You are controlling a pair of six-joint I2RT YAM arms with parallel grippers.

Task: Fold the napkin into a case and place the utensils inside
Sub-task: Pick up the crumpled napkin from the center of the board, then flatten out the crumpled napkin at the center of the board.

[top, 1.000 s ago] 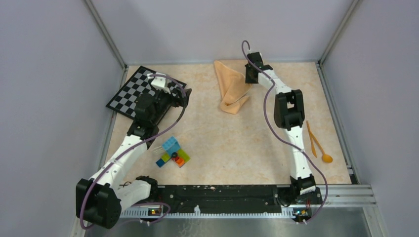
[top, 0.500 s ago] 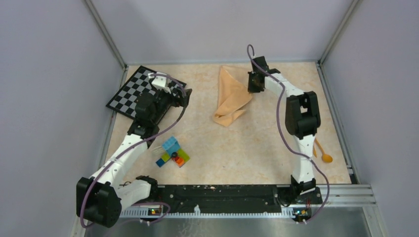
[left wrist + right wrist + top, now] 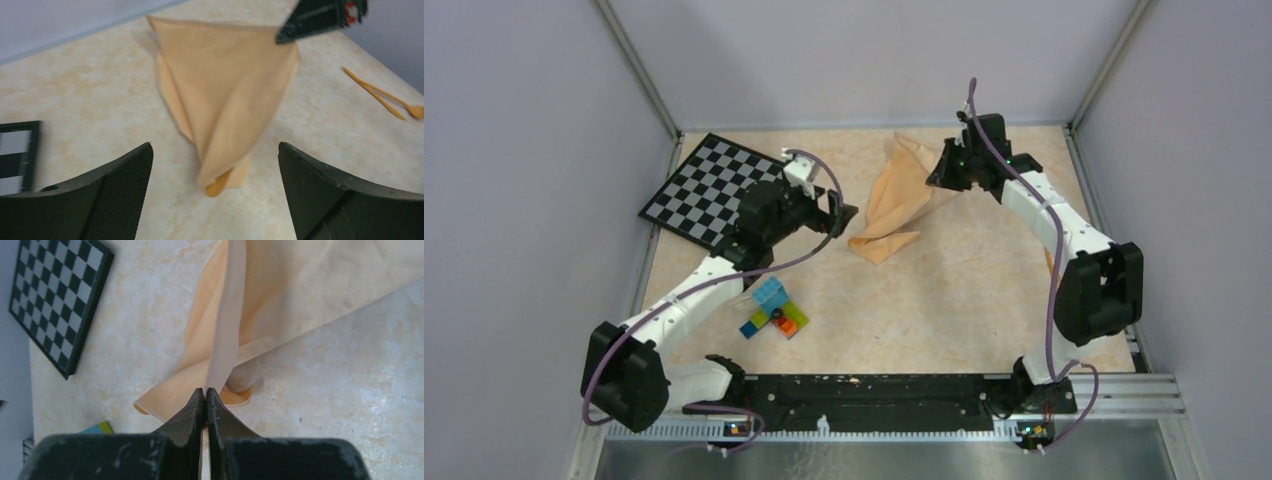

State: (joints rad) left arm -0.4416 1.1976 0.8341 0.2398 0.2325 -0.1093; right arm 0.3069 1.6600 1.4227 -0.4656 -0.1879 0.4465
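Right end effector [image 3: 205, 391] clenched on napkin [image 3: 902, 200] edge, cloth draping toward left end effector [image 3: 845, 214], released, jaws wide, just beside lower fold; tabletop [image 3: 944, 290] stretch nearward.

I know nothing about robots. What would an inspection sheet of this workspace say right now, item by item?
Surface: beige marbled tabletop, flat, no spills seen.
Job's things: soft peach-orange cloth napkin bunched, one edge lifted, not yet folded into a case; slim orange-yellow utensils lie on the tabletop to its right, apart from it.
Clutter: black-and-white checkered board at the far left; cluster of coloured toy bricks near the left arm.
Grippers: left gripper open, facing the napkin, holding nothing; right gripper shut on the napkin's edge.
Cables: purple cables run along both arms in loose loops; no snag seen.
Surroundings: plain grey walls on three sides; metal rail at the near edge.
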